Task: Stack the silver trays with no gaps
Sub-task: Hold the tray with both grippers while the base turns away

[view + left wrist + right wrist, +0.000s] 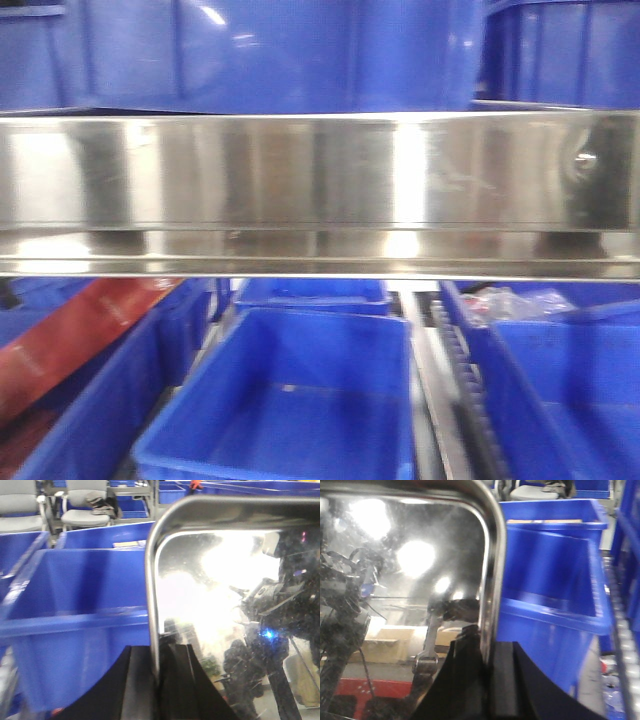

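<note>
- Step in hand, as I judge it: carrying. The silver tray (pixel 215 580) is lifted and gripped at both ends, not yet set on another tray.
- The left fingers (pixel 135 685) are pressed together on the tray's rim, one pad on each side of the thin edge. The pan runs up and away to their right.
- The right fingers (pixel 502 690) pinch the opposite rim the same way, with the pan to their left.
- No second tray shows in any view, so I cannot tell where the stack is.
- The next move calls for keeping both ends level, squaring the corners over the lower tray, and lowering until the rims seat flush all round.
- The tray is polished steel and mirror-bright, with a rounded corner and a rolled, out-turned rim. It is likely slippery, and glare hides its floor.
- Beyond the fingers stand blue bins (pixel 75 595) of matte, straight-walled plastic.
- The front view shows a long brushed-steel shelf panel (pixel 320 170) above an open bin (pixel 290 400).
</note>
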Controlling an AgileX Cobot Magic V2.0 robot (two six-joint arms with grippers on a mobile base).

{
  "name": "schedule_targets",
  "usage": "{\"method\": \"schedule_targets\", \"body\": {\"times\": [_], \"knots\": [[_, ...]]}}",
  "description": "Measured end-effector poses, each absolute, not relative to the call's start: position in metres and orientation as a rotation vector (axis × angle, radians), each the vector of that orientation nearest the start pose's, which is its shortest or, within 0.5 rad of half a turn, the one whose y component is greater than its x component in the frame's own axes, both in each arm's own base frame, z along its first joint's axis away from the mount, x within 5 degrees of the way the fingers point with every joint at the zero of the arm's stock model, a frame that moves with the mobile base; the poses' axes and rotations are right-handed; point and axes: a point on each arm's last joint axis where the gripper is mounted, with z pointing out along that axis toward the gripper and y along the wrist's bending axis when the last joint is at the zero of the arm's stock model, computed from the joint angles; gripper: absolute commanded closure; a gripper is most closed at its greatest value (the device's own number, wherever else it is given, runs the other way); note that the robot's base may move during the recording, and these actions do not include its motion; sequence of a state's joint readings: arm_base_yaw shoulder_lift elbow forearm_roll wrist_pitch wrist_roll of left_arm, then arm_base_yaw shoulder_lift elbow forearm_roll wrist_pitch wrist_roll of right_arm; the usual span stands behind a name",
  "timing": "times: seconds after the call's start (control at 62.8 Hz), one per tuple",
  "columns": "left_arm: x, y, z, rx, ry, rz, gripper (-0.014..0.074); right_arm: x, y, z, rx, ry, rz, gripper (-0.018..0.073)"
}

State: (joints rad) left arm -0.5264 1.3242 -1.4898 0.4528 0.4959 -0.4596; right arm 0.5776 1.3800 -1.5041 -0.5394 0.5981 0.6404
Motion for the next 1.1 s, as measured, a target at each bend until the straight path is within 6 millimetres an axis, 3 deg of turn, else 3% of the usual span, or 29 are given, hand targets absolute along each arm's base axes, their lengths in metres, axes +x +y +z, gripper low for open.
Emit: {"method": "schedule_targets", "body": {"times": [1.099], "knots": [[0.2629, -0.1308, 0.4727, 0.265, 1.75, -0.235, 0.061, 0.2721, 0.1459, 0.4544, -0.172, 1.874, 0.245, 0.0639]]}}
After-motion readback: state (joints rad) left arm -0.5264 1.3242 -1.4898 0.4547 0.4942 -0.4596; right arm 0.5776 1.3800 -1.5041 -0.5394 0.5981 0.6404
